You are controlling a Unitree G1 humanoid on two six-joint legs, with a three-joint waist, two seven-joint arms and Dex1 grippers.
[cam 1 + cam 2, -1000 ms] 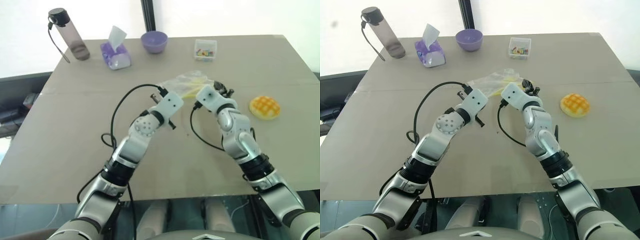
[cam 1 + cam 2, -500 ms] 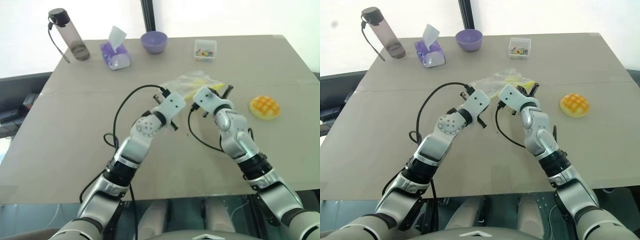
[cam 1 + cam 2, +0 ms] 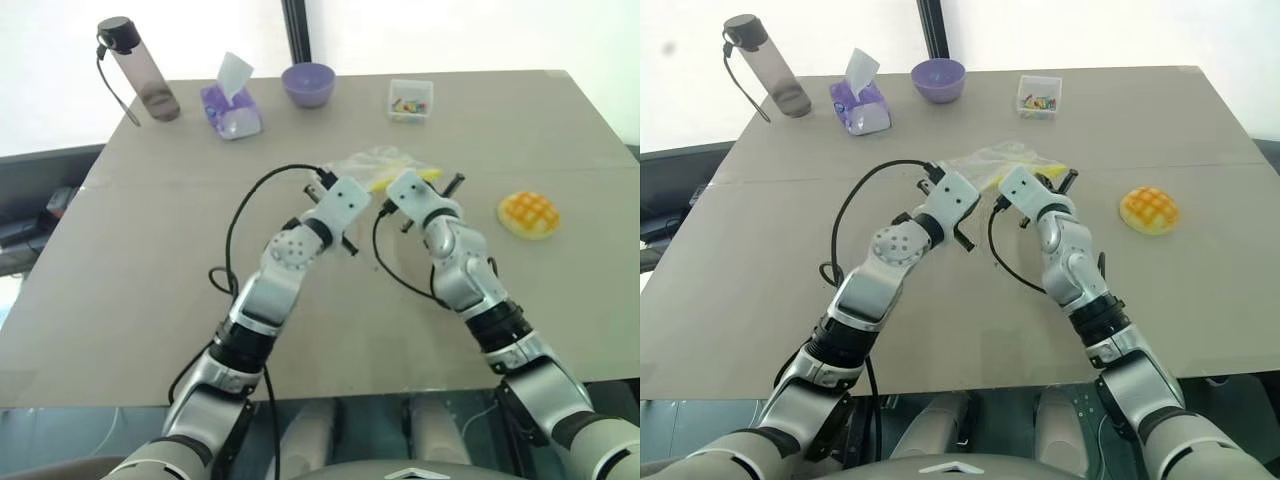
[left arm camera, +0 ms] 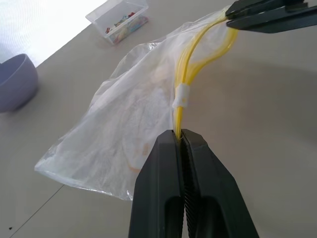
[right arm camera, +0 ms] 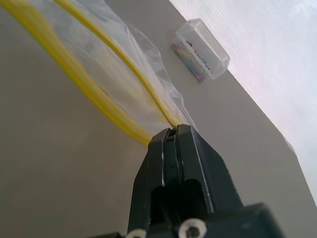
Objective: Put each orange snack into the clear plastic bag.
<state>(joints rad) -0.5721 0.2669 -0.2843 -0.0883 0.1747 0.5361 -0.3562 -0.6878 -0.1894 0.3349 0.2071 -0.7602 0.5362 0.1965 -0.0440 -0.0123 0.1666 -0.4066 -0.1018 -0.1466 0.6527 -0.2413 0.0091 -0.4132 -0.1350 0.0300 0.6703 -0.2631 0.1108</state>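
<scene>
The clear plastic bag (image 3: 385, 163) lies crinkled at the table's middle, and its yellow strip (image 4: 184, 74) is spread into a narrow loop. My left gripper (image 4: 181, 135) is shut on one end of that strip. My right gripper (image 5: 172, 132) is shut on the other end, and it also shows in the left wrist view as the right gripper (image 4: 232, 18). One orange snack (image 3: 529, 214), scored with a grid, sits on the table to the right of my right gripper (image 3: 453, 182), apart from the bag.
Along the far edge stand a dark water bottle (image 3: 140, 70), a purple tissue pack (image 3: 232, 106), a purple bowl (image 3: 307, 83) and a small clear box of coloured bits (image 3: 411, 100). The brown table (image 3: 150, 270) stretches wide on both sides.
My right gripper's fingers have closed on the bag's yellow strip. The left gripper has kept its grip and its place.
</scene>
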